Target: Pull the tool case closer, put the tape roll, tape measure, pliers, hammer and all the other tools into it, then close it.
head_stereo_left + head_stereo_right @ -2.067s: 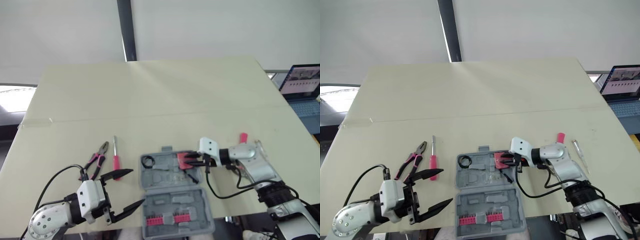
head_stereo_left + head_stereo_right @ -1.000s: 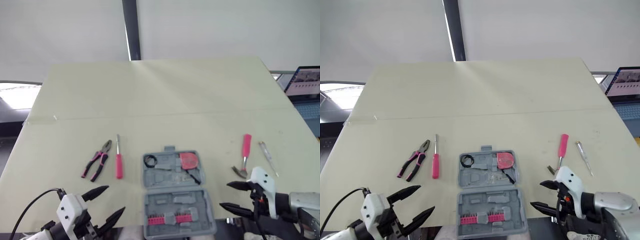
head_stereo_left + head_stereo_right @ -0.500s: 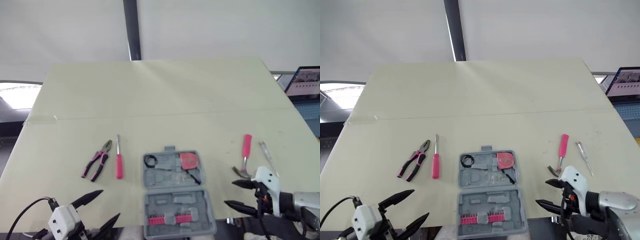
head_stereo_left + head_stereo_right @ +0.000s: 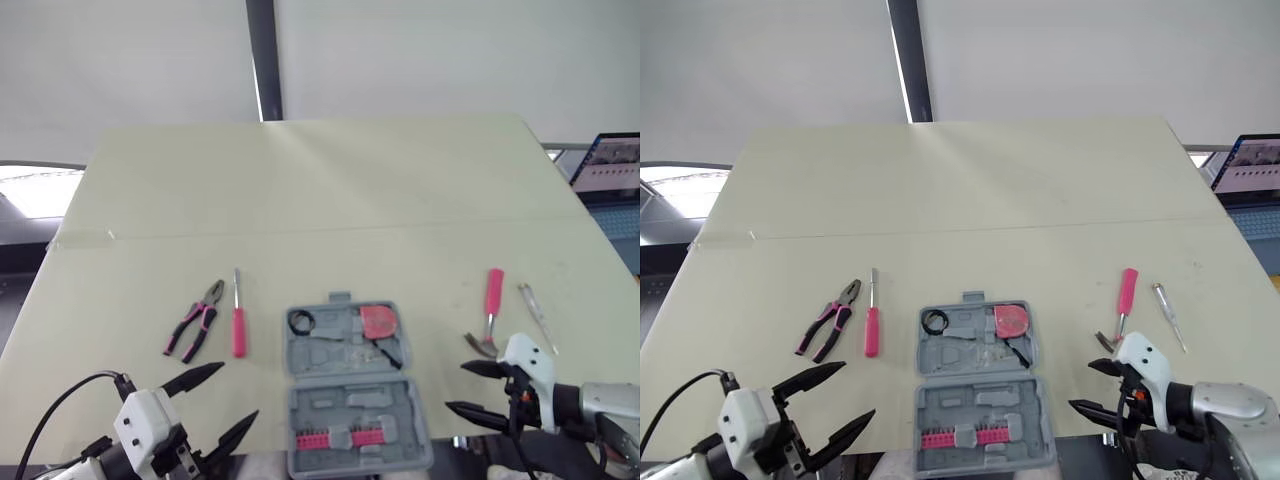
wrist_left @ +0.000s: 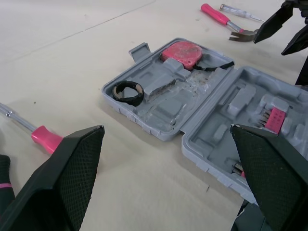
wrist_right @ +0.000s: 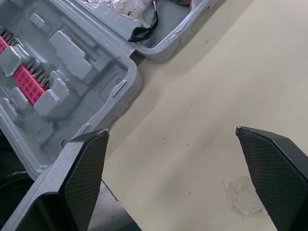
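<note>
Both fingers of the left gripper (image 4: 240, 390) stand wide apart and hold nothing. They hang over the near table (image 4: 300, 190) edge, at approx. 8 o'clock from the tool case (image 4: 358, 385). The right gripper (image 4: 455, 386) is spread the same way, also empty, at 3 o'clock from the case. Its upper finger (image 4: 478, 369) is just beside the head of the hammer (image 4: 489, 310).

The case lies open and flat at 6 o'clock on the table, close to the robot. In its far half sit the tape roll (image 4: 299, 322) and the pink tape measure (image 4: 377, 321). The near half carries a strip of pink bits (image 4: 335, 438).

4 tools are outside yet. The pliers (image 4: 195, 323) and a pink screwdriver (image 4: 238, 325) lie at 10 o'clock from the case. The hammer and a thin tester screwdriver (image 4: 536, 315) lie at 2 o'clock.

I judge the pulling step done and the packing approx. 1/3 through, between 2 picks. The next move is probably the hammer for the right arm, or the pliers for the left. The hammer needs a short reach toward 12 o'clock, a grip across the handle, then a carry toward 9 o'clock into a free recess. The tester lies near it, so care not to push it.
</note>
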